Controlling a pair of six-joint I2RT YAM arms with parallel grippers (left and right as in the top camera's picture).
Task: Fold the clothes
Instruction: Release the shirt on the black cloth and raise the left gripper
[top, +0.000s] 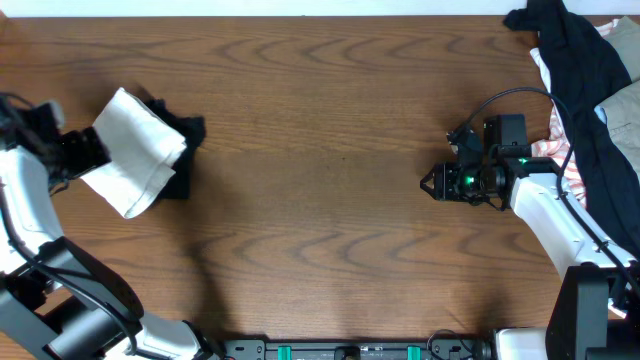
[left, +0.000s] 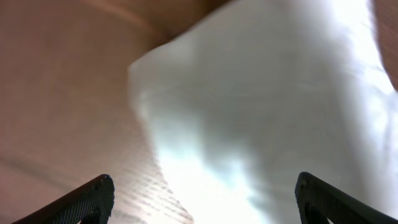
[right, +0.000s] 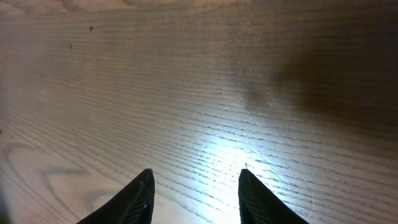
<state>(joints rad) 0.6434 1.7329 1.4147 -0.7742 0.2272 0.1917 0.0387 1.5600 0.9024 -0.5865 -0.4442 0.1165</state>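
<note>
Shirt (top: 135, 150), folded, left, lying partly on black garment (top: 188, 135): likely soft, light, limp, so pinch at edge; L gripper (left: 208, 202) wide, empty; R gripper (right: 196, 196) half-open, empty over tabletop (top: 320, 150).

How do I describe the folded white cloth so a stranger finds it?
Start at the left side of the wooden table. There a folded white cloth lies on a black garment. Unlike the clothes heaped at right, it is a neat white rectangle.
</note>
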